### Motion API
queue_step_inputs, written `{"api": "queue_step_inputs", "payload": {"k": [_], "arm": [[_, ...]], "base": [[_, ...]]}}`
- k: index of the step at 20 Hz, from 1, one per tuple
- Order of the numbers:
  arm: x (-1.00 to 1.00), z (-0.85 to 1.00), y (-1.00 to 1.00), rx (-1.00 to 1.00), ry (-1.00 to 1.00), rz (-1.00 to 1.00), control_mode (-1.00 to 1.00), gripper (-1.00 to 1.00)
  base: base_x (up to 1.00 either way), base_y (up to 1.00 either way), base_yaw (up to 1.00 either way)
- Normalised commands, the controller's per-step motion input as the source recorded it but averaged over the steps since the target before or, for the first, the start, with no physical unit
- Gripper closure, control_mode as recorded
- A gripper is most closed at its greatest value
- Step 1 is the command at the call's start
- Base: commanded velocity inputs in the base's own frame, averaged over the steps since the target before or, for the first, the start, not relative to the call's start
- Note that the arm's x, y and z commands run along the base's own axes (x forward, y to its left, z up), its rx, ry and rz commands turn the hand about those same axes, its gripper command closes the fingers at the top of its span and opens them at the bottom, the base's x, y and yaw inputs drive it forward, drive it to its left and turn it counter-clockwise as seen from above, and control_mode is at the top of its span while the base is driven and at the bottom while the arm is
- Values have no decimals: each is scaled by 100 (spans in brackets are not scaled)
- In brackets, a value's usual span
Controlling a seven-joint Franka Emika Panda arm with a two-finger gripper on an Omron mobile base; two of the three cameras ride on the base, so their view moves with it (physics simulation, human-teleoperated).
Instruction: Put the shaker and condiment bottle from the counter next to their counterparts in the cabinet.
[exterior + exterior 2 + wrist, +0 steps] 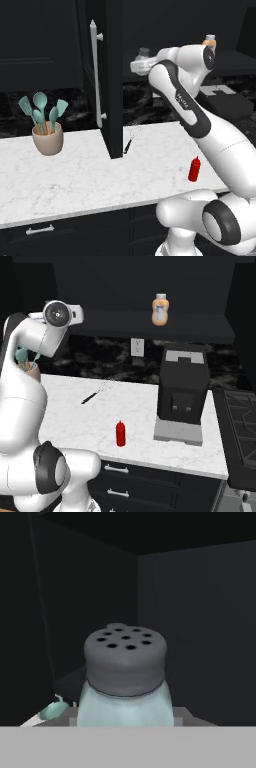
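Note:
My gripper (pixel 138 64) is raised to the height of the cabinet shelf (pixel 165 329) and shut on the shaker (pixel 125 672). The shaker's pale body and dark grey holed cap sit upright between the jaws, in front of the dark cabinet interior. Its cap (pixel 144 51) shows just above the hand. The orange counterpart bottle (pixel 160 309) with a pale cap stands on the shelf further right (pixel 210 42). The red condiment bottle (pixel 195 169) stands upright on the white marble counter (pixel 75 175) near its front edge (pixel 120 434). The cabinet door (pixel 112 75) hangs open to the left of the hand.
A beige holder with teal utensils (pixel 48 136) stands at the counter's left. A whisk (pixel 97 392) lies near the back wall. A black coffee machine (pixel 182 391) occupies the right of the counter, with a stove (pixel 242 416) beyond it.

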Motion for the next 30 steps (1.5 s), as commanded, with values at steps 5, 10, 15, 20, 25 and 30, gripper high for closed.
{"api": "queue_step_inputs", "payload": {"k": [5,10,15,20,25,30], "arm": [[23,-13,2,0,-3,2,-100,100],[38,-20,16,-1,0,2,-100,100],[46,-20,27,-1,0,2,-100,100],[45,-18,23,-2,0,2,-100,100],[50,-2,7,-2,0,0,-100,100],[43,-6,1,-2,1,0,-100,100]], "base": [[0,0,0],[0,0,0],[0,0,0],[0,0,0],[0,0,0],[0,0,0]]}}
